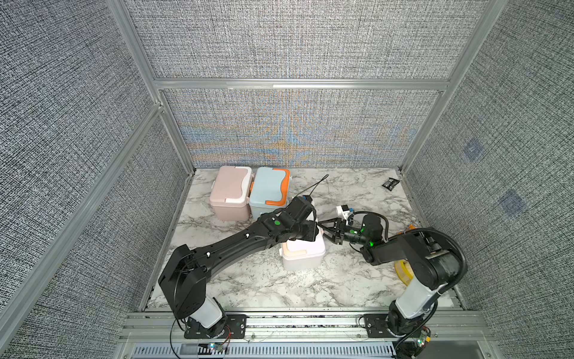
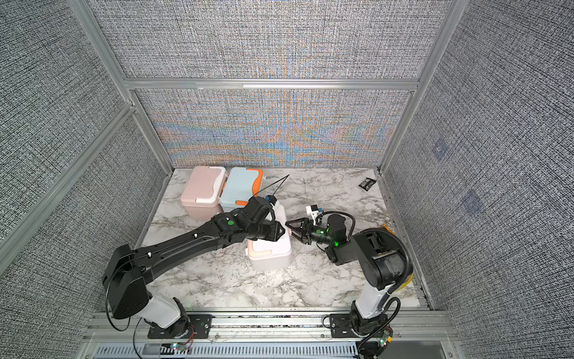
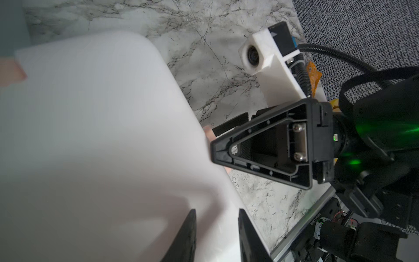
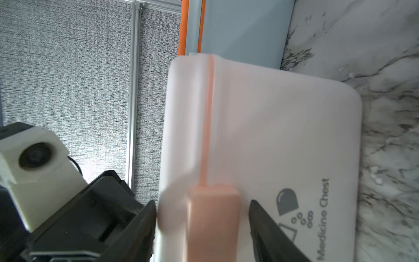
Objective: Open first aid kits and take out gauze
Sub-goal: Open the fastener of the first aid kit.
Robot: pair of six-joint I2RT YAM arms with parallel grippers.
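On table (image 1: pixel 248 279): pink kit (image 1: pixel 230 189), blue kit (image 1: pixel 268 186), white kit (image 1: pixel 302 258); lids on.

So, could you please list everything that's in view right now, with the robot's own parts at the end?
pink kit: one, pink with white handle, back left, lid down
light blue kit: one, blue with orange handle, beside the pink kit, lid down
white kit: one, white with peach trim, mid-table
gauze: none in view
packet: one, black, far right corner
wire: one, thin black, by the light blue kit
yellow object: one, right edge, partly behind the right arm
table: one, white marble
left gripper: black, jaws apart over the white kit's lid
right gripper: black, jaws either side of the peach latch
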